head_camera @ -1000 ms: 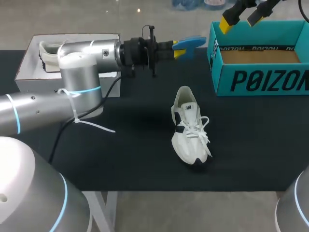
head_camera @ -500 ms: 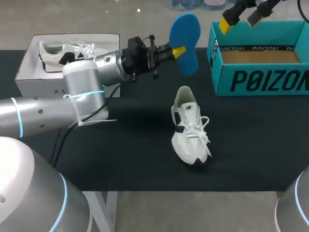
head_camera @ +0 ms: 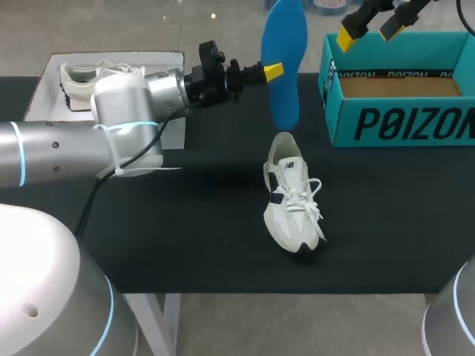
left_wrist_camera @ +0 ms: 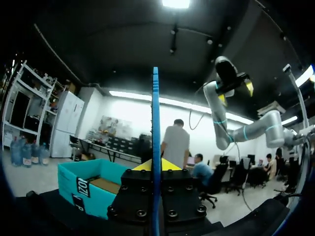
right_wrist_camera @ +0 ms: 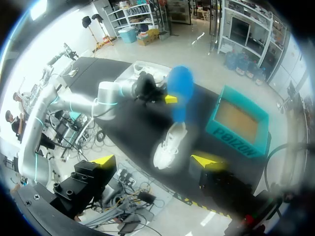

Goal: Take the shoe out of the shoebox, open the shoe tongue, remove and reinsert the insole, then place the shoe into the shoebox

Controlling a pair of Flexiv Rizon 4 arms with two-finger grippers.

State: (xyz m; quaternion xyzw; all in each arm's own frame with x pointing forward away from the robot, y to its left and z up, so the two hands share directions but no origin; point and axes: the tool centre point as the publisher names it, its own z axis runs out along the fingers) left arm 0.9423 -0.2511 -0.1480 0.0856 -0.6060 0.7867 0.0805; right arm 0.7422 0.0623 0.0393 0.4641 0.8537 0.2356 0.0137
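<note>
Head view: my left gripper [head_camera: 271,72] sat in the upper middle of the frame, clamped on the side edge of the blue insole [head_camera: 283,67]. The insole hung upright, its lower end just above the collar of the shoe [head_camera: 291,196]. I judged this pose was meant for feeding it back in. The shoe lay on its sole at centre right on the black table [head_camera: 185,237], white with dark trim and loose laces. The teal cardboard shoebox [head_camera: 401,122] stood open at the upper right, showing a bare brown floor. My right gripper [head_camera: 371,30] hung over its far rim, fingers spread and empty. A white box [head_camera: 44,111] at the upper left held a second shoe [head_camera: 89,78].

Left wrist view: the insole [left_wrist_camera: 155,118] showed edge-on, a thin, even foam strip pinched between the fingers. The shoebox [left_wrist_camera: 88,189] lay beyond and to one side.

Right wrist view: the right gripper [right_wrist_camera: 156,161] stood wide apart, holding nothing. The shoe [right_wrist_camera: 170,140] lay below, between the tips, with the insole [right_wrist_camera: 179,96] ahead of it and the shoebox [right_wrist_camera: 236,123] beside both. I judged the right arm was parked high to leave room.
</note>
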